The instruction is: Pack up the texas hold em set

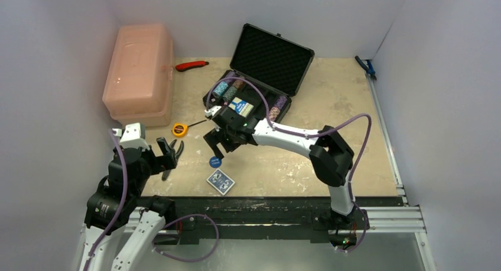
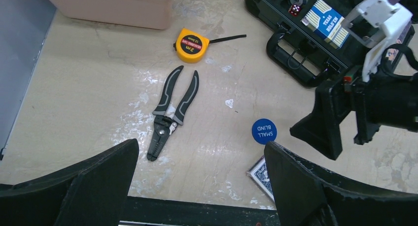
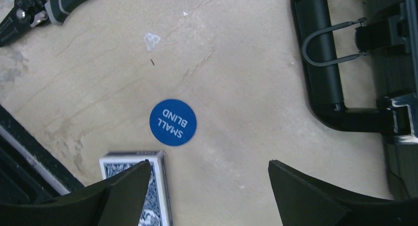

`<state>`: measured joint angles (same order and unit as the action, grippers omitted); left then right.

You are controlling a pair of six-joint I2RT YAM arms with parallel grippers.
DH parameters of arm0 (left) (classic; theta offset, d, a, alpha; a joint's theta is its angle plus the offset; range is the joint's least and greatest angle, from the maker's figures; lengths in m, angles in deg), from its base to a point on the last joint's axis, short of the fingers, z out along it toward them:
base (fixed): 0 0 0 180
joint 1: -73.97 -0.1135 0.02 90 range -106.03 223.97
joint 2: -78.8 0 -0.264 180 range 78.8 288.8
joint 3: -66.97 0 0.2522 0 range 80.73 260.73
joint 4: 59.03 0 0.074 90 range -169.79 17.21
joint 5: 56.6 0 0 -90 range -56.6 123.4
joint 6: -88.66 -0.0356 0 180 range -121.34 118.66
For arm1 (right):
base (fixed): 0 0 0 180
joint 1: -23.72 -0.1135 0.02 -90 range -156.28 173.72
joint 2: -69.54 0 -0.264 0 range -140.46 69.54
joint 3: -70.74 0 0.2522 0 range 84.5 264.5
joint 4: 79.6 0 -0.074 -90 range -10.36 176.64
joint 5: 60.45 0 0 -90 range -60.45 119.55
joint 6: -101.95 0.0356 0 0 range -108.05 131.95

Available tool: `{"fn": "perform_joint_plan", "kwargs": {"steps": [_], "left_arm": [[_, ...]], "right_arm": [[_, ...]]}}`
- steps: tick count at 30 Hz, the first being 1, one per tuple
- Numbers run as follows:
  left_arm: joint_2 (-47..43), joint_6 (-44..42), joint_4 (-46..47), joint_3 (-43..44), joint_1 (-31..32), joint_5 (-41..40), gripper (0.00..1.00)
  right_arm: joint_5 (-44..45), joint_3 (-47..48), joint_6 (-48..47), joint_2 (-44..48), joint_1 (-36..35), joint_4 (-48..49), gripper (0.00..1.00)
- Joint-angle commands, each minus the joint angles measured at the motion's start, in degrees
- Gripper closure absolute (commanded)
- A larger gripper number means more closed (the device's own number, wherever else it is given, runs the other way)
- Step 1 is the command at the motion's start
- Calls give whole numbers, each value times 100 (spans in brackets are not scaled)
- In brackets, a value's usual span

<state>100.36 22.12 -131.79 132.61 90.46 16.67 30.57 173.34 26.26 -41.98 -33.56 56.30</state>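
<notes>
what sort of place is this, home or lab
Probably a robotics lab test cell: left arm and right arm on a metal rail, bare white walls around a scuffed tabletop, staged open poker case.

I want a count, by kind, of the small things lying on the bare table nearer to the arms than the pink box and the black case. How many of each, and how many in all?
Tape measure: 1
Pliers: 1
Blue disc: 1
Card deck: 1
Total: 4
</notes>
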Motion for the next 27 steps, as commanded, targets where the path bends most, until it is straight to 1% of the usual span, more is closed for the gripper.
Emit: {"fn": "perform_joint_plan", "kwargs": {"steps": [1,6,13,18,23,27], "left_arm": [[-64,97,47,148,-49,-75,0],[-86,118,30,154,-49,-139,0],[-229,132,54,121,-49,-173,0],[-248,123,47,125,-49,-160,0],[-283,123,55,123,-49,-158,0],[-306,121,56,122,-49,-147,0]], "right_arm": [[670,546,612,-311,-303,-47,7],[1044,978,916,-695,-556,-261,8],[1142,1563,883,-1296,-741,-674,9],[1148,1755,889,-1567,-777,-809,9],[1133,1813,933,-1703,-776,-859,14],[1070,1846,938,-1786,-783,-899,22]]}}
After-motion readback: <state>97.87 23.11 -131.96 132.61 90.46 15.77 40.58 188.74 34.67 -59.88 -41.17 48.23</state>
